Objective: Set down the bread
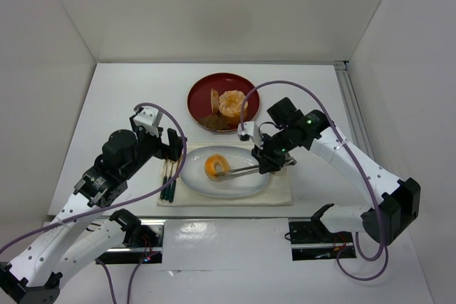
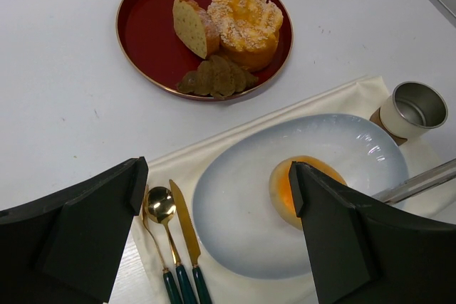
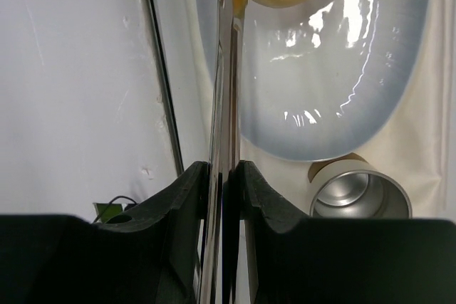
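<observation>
Jaws of your right gripper point(image 3: 226, 183) pinch the metal tongs point(image 1: 242, 171) shut, tips at the bread point(image 1: 216, 167), which sits on the oval plate point(image 1: 246, 186), seemingly ready for release. Your left gripper point(image 2: 217, 183) gapes wide, holding nothing.
</observation>
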